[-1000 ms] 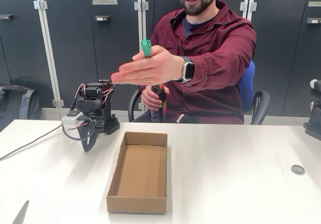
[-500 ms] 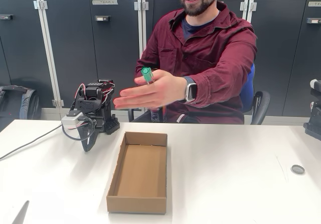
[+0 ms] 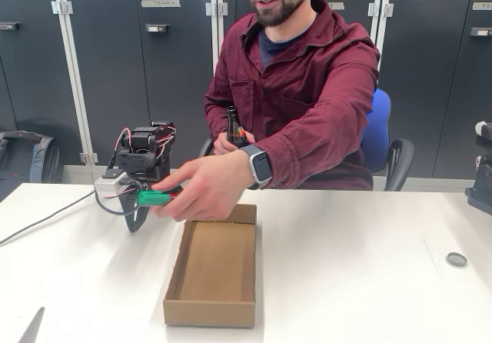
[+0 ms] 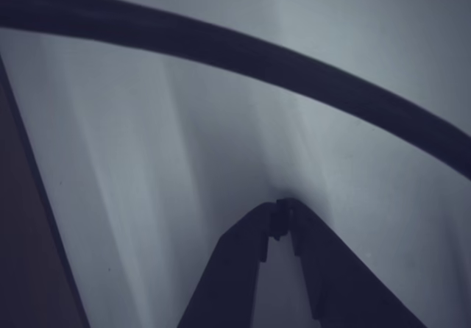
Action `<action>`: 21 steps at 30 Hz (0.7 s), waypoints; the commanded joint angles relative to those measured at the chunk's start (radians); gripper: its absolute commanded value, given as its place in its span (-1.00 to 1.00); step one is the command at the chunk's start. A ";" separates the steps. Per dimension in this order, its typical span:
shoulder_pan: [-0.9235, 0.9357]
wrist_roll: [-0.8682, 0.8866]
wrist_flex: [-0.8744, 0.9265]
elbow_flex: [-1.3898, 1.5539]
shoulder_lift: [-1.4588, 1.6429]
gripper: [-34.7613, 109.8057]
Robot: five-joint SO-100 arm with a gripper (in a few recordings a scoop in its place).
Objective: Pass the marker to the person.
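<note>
While the person [image 3: 300, 89] is leaning across the white table [image 3: 369, 266] at centre frame, one hand [image 3: 201, 191] is holding the marker [image 3: 154, 198], green end pointing left, just beside the folded black arm [image 3: 142, 166] at left. Below the hand, a cardboard box [image 3: 214, 264] is lying open. The other hand is gripping a brown bottle [image 3: 233, 128]. At the wrist view's bottom centre, the gripper [image 4: 283, 221] is sitting with tips touching, holding nothing.

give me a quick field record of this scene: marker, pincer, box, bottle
marker: held level in the person's hand, green end toward the arm
pincer: tips together in the wrist view, nothing between them; arm folded low on the table
box: open cardboard tray, empty, right of the arm in the fixed view
bottle: brown, in the person's other hand
</note>
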 commanded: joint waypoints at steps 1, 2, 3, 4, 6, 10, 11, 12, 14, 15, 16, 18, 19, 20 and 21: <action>0.006 -0.008 0.005 0.023 0.009 -0.59; 0.008 -0.008 0.005 0.023 0.009 -0.59; 0.008 -0.008 0.005 0.023 0.009 -0.59; 0.008 -0.008 0.005 0.023 0.009 -0.59; 0.008 -0.008 0.005 0.023 0.009 -0.59; 0.006 -0.008 0.005 0.023 0.009 -0.59; 0.006 -0.008 0.005 0.023 0.009 -0.59; 0.006 -0.008 0.005 0.023 0.009 -0.59; 0.006 -0.008 0.005 0.023 0.009 -0.59; 0.008 -0.008 0.005 0.023 0.009 -0.59; 0.008 -0.008 0.006 0.023 0.009 -0.59; 0.008 -0.008 0.008 0.023 0.009 -0.59; 0.006 -0.008 0.011 0.023 0.009 -0.59; 0.005 -0.008 0.012 0.023 0.009 -0.59; 0.003 -0.008 0.014 0.023 0.009 -0.59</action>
